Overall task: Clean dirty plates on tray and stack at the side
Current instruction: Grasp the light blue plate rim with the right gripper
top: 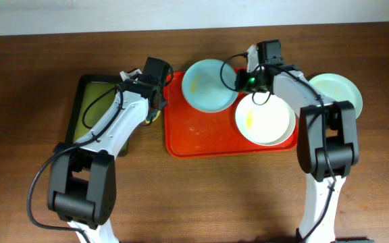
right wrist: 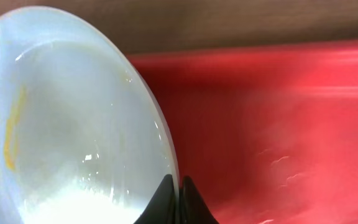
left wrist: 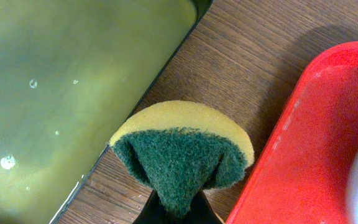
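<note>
Plain brown wooden table [top: 32, 67] here, three plates total: my right gripper [right wrist: 179, 182] is pinched tight on the rim of the pale blue-green plate [top: 208, 91] on the red tray [top: 201, 140], the cream-white plate [top: 270, 123] is right beside it, the pale green plate [top: 344, 91] sits off-tray to the right, and my left gripper [left wrist: 176, 208] is clamping a sponge [left wrist: 182, 149].

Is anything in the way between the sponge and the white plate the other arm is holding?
Nothing visible does: only bare red tray lies between the sponge and the cream-white plate. The blue-green plate sits just beside that path.
</note>
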Available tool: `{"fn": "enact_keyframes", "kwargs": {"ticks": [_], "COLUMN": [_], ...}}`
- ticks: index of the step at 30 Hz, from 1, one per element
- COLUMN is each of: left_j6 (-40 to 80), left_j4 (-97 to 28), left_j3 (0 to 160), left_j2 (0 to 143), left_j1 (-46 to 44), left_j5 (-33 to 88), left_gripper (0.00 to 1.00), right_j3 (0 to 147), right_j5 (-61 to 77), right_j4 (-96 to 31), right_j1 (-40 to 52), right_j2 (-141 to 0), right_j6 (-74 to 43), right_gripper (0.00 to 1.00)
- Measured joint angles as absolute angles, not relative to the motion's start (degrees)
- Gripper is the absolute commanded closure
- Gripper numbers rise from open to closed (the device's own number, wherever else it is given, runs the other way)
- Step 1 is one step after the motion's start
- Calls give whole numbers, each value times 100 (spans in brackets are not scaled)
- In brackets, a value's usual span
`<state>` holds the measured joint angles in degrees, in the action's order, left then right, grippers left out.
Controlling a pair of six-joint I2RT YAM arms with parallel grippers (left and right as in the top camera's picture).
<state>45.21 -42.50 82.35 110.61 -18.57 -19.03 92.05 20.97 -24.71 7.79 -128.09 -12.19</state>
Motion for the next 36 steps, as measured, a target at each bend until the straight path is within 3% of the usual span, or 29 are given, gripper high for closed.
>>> {"fn": "enact_keyframes", "kwargs": {"ticks": [7,9,10,11,12,13,16,22,28,36], "left_j6": [4521,4521,4521,4521,4521,4521,4521,4521,4521,4521], "left_j4": [-4250,-4228,-4217,-4215,-4217,-4215,-4254,-4230,-4125,-4110], "left_j3": [8235,8232,8228,8221,8208,8206,8202,7975,7959,7955], "left_j2": [11061,11061,11061,11061,11061,11061,11061,11061,11061,11061], "left_j1": [-1857,-1857,-1857,-1857,-1857,-1857,-1857,-1857,-1857,-1857], "left_j5": [-1883,-1883,-1881,-1881,-1881,-1881,-1881,-1881,-1881,-1881], "left_gripper": [100,100,100,100,100,100,100,100,100,100], "right_j3": [9190,9188,9188,9181,9155,8958,8495,8298,8219,7161], "right_j5": [961,685,613,602,670,801,1046,1066,397,805], "right_j4": [-4786,-5022,-5098,-5127,-5081,-4901,-4340,-4375,-5210,-4125], "right_j1": [1737,1737,1737,1737,1737,1737,1758,1811,1865,2158], "right_j2": [-12079,-12079,-12079,-12079,-12079,-12075,-12040,-11841,-10908,-10978], "right_j6": [-1295,-1352,-1361,-1365,-1374,-1380,-1428,-1310,-2659,-3197], "right_gripper": [96,79,81,94,96,79,70,70,69,69]}}
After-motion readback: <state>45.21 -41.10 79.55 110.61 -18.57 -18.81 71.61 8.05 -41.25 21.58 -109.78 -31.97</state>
